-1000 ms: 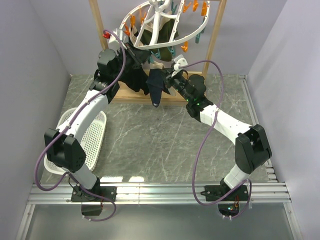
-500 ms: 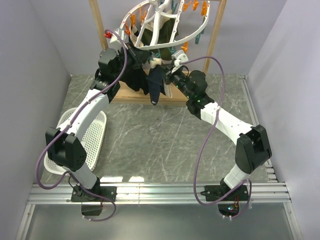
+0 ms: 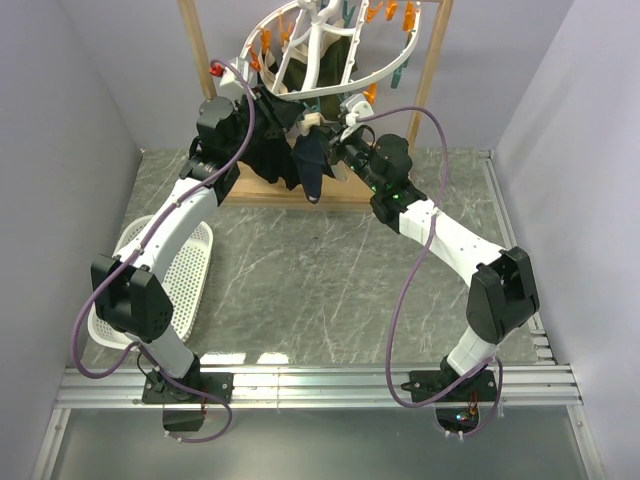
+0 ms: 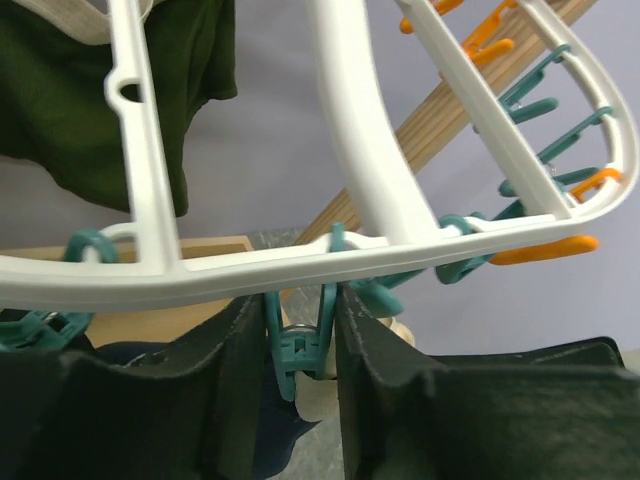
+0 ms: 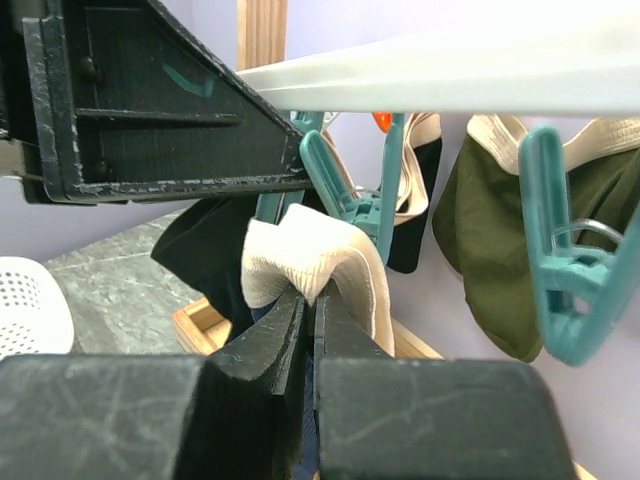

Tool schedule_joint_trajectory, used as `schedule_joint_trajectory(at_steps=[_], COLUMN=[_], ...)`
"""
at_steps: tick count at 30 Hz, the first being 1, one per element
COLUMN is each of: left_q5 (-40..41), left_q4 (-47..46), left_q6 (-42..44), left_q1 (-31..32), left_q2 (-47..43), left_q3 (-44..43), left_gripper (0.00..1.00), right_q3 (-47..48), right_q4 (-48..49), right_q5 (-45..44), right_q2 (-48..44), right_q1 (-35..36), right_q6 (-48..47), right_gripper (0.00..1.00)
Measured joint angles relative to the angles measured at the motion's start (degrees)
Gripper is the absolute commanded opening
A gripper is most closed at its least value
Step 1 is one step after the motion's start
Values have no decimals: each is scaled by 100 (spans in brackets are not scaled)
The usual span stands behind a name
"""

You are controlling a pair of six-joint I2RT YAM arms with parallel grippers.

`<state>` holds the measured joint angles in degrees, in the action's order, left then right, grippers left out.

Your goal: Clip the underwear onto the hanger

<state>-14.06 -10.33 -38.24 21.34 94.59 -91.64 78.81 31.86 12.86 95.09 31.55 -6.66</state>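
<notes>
Clipping step: the right gripper (image 5: 312, 300) pinches the underwear (image 5: 310, 255) by its waistband at twelve o'clock, under the hanger (image 4: 200, 270). The left gripper (image 4: 298, 310) straddles a teal peg (image 4: 300, 355); squeezing or slack, I cannot tell. Next, the right gripper likely lets go of the waistband, now in that peg.

No writing, numbers, brand names or labels can be read anywhere in these views.
</notes>
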Motion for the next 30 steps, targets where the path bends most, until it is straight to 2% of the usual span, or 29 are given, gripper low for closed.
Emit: schedule_joint_trajectory(at_steps=[10, 13, 14, 15, 17, 20, 25, 26, 30], left_q5=[98, 142, 149, 153, 164, 146, 120, 120, 79], left_q4=[286, 293, 293, 293, 267, 236, 179, 175, 195], left_q6=[-15, -39, -48, -48, -142, -225, -299, -297, -282], left_q1=[-17, -44, -57, -76, -127, -225, -321, -334, -393], left_q2=[4, 4, 4, 4, 2, -42, -293, -367, -645], left_q3=[0, 0, 0, 0, 2, 85, 446, 542, 898], left_gripper=[50, 58, 70, 76, 82, 86, 88, 88, 91], right_q3=[92, 157, 184, 201, 264, 385, 411, 411, 385], right_q4=[-79, -127, -151, -160, -179, -216, -330, -352, -356], right_q5=[24, 24, 26, 28, 31, 48, 155, 164, 173], right_q2=[129, 184, 192, 197, 205, 247, 267, 269, 269], right_q1=[0, 0, 0, 0, 0, 0, 24, 42, 87], right_q6=[7, 26, 37, 44, 66, 114, 214, 232, 280], right_gripper=[0, 0, 0, 0, 0, 1, 11, 19, 29])
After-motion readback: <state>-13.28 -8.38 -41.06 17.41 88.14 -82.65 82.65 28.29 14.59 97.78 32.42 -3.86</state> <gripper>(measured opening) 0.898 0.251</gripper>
